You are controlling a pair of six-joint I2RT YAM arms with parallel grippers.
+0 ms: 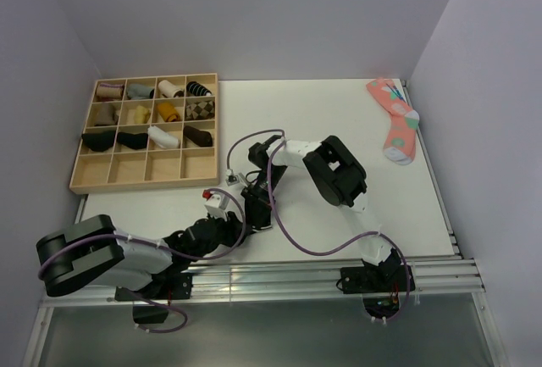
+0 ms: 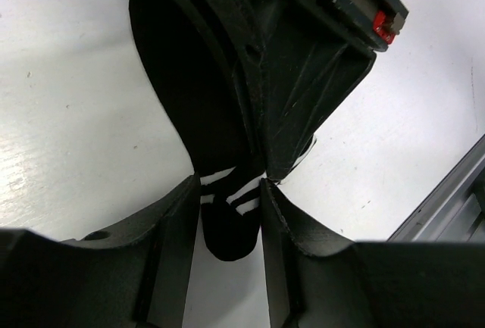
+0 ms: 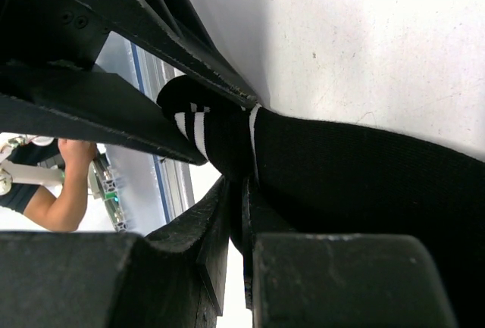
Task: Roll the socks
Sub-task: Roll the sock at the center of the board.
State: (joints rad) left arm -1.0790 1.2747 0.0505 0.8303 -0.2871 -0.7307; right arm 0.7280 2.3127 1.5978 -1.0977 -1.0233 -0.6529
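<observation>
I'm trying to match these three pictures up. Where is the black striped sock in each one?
Top external: the black sock lies low in the middle of the picture, mostly hidden where the arms meet.
Left wrist: centre, with its striped cuff between the fingers of the left gripper.
Right wrist: it fills the right half, pinched by the right gripper.
Shared landmark: the white table beneath it in all three.

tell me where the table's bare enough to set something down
Free: the table between the wooden tray and the pink sock, and its right side nearer than that sock. The tray's nearest row is empty. Crowded: centre front, where the left gripper and right gripper clamp the black socks.
</observation>
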